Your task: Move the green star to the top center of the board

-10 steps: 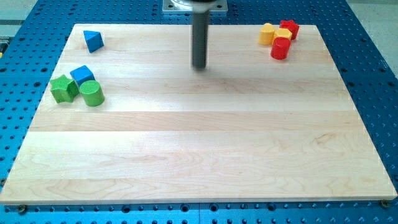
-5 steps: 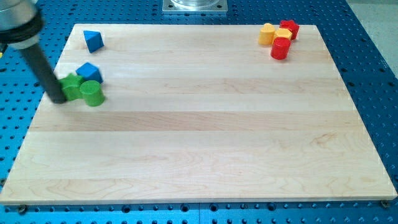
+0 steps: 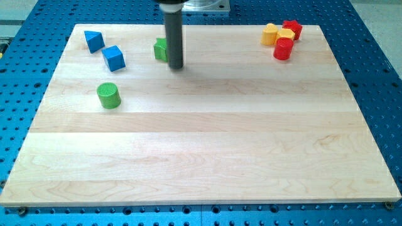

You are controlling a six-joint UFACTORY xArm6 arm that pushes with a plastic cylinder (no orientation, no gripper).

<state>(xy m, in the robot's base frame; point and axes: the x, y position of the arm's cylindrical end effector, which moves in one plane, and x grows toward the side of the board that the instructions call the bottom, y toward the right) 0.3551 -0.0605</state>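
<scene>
1. Green star [image 3: 161, 49]: sitting near the counter's [image 3: 207, 144] top edge, left of centre, partly hidden.
2. My tip [image 3: 176, 66]: a bare rod gripping nothing, standing against the star's right side.
3. Green cylinder [image 3: 108, 96]: lying well apart, lower left.

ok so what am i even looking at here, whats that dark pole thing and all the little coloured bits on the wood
The dark pole is the end of a robot arm. It has no hand and holds nothing; it just slides my tip across the board and pushes blocks along. There is one camera, looking down at a slant on a wooden board that lies on a blue perforated table.

The green star is the block being moved toward the top centre. It sits just to the view's left of the rod, which hides part of it, so I cannot tell if they touch.

Further left are a blue triangular block, a blue cube and, lower down, a green cylinder. At the top right sits a tight cluster: a yellow block, a red cylinder and two more blocks, one red and one yellow, partly hidden behind them.
</scene>
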